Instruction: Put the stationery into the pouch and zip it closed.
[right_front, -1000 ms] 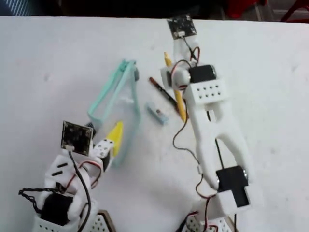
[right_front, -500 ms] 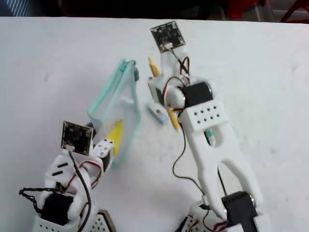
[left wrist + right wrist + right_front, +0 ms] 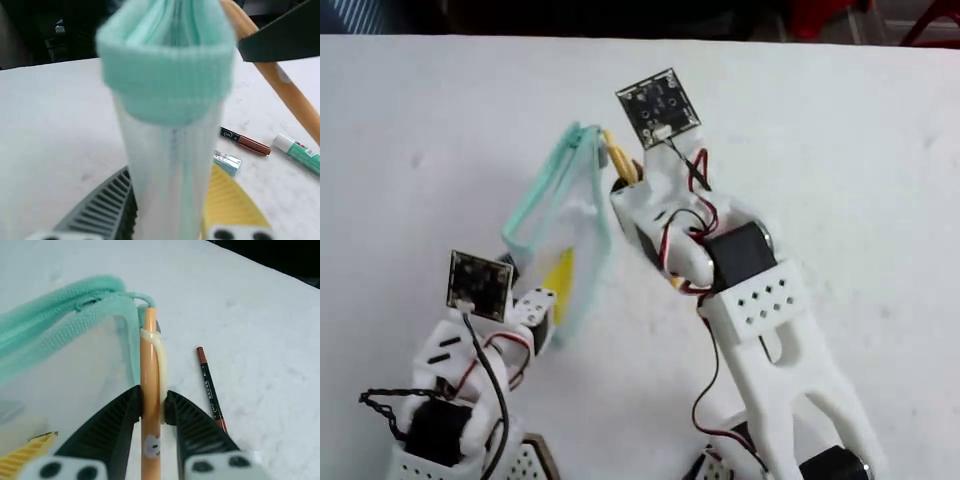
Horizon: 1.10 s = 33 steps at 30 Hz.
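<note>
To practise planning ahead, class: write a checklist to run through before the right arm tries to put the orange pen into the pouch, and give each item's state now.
1. The right gripper is shut on the orange pen: ok.
2. The left gripper grips the pouch and holds it up: ok.
3. Pen tip next to the teal zipper edge: ok.
4. Pouch mouth open wide enough for the pen: cannot tell.
5. The brown pen, small blue item and white-and-green tube lie on the table, apart from the pouch: ok.
</note>
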{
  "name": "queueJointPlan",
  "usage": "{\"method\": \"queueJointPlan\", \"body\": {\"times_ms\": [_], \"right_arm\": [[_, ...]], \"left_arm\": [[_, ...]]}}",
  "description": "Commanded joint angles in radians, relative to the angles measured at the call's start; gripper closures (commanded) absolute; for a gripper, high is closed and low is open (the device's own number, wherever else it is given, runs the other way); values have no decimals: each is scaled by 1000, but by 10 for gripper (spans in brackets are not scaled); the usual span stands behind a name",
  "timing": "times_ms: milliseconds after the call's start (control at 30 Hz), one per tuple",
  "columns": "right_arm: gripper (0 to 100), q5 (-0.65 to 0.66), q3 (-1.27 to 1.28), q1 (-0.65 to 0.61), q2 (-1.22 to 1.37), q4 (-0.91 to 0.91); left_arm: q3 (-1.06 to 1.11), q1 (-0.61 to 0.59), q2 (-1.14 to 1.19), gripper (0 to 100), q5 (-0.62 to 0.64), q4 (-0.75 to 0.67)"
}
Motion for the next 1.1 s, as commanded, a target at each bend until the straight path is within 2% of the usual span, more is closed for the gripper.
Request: {"method": "queueJointPlan", "body": {"times_ms": [0,1067], "right_arm": [[978,-6,-8,-4,-33,-1],[981,-5,-6,-25,-35,1]], "left_arm": [[-38,2,2,820,8,-2],[-40,2,2,820,9,-3]]}}
